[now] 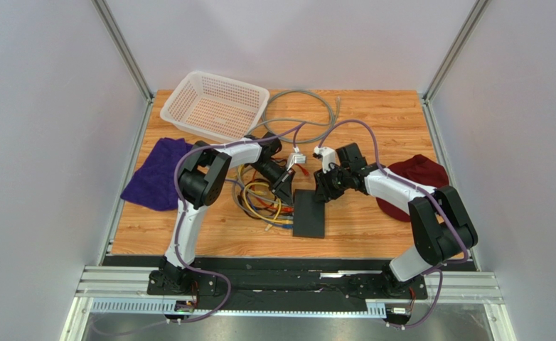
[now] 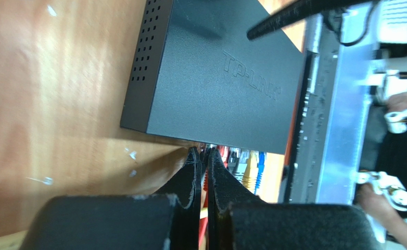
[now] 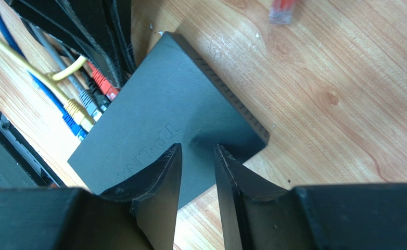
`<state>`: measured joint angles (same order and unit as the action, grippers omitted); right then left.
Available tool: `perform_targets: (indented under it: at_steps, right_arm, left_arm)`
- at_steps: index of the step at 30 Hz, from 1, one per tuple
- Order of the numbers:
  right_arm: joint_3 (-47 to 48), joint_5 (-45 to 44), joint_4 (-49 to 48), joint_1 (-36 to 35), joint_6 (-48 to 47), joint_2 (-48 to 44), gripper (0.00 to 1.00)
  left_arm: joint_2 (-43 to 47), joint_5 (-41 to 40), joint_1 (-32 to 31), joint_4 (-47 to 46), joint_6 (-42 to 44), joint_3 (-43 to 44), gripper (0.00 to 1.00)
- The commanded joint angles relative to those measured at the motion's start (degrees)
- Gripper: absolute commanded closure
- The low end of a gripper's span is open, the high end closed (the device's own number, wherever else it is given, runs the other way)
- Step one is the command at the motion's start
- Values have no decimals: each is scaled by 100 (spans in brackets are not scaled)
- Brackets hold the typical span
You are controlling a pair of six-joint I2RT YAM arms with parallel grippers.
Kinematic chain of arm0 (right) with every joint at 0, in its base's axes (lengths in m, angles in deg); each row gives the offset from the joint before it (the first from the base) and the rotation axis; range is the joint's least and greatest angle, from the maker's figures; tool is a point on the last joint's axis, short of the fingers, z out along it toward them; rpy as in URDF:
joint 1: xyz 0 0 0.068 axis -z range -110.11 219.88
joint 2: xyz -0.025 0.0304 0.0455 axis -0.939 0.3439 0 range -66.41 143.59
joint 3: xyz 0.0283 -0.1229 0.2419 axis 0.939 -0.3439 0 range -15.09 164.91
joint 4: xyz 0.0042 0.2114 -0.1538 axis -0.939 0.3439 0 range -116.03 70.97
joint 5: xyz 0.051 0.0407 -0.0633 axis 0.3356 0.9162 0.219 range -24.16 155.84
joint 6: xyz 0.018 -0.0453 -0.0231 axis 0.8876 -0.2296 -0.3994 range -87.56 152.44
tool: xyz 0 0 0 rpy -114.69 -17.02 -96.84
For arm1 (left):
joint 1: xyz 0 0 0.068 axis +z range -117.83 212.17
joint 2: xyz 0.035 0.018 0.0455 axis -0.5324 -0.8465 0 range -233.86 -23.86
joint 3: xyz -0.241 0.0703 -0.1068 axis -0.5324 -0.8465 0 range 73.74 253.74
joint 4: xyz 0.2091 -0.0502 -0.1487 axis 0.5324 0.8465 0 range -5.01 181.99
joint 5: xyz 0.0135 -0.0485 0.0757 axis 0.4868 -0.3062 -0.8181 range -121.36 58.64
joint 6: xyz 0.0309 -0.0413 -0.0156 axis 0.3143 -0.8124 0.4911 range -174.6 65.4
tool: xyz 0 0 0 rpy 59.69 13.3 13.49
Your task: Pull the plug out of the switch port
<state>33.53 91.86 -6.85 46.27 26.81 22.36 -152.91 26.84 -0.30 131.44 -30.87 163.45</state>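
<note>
The switch (image 1: 309, 213) is a flat black box lying on the wooden table, with its sockets facing the cable bundle on its left. A red plug (image 3: 105, 86) sits at the switch's socket edge, beside grey, yellow (image 2: 250, 171) and blue plugs. My left gripper (image 2: 202, 152) is shut on the red plug's boot right at that edge; in the top view the left gripper (image 1: 286, 186) is at the switch's far left corner. My right gripper (image 3: 196, 148) is open, its tips just above the switch's top (image 3: 164, 120) near the far right corner.
A tangle of coloured cables (image 1: 259, 202) lies left of the switch. A white mesh basket (image 1: 217, 105) and a grey cable loop (image 1: 298, 114) are at the back. A purple cloth (image 1: 156, 172) lies left, a dark red cloth (image 1: 419, 176) right. A loose red plug (image 3: 282, 10) lies on the wood.
</note>
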Motion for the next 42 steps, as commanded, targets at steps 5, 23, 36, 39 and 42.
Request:
perform_targets:
  at_steps: [5,23,36,39,42]
  right_arm:
    - [-178,-343,200,-82,-140,9,63]
    - [-195,-343,191,-117,-167,-44,62]
    - [-186,-334,209,-126,-175,-26,62]
    - [-204,-343,192,-126,-167,-53,62]
    - [-195,-343,200,-117,-175,-44,63]
  left_arm:
    - [-172,-81,-58,135,-96,71,100]
    - [-796,96,-23,1162,342,554,100]
    - [-1852,518,74,3115,871,1787,100]
    - [-1825,404,109,3255,993,1786,100]
    - [-1834,36,136,3370,1125,1857,100]
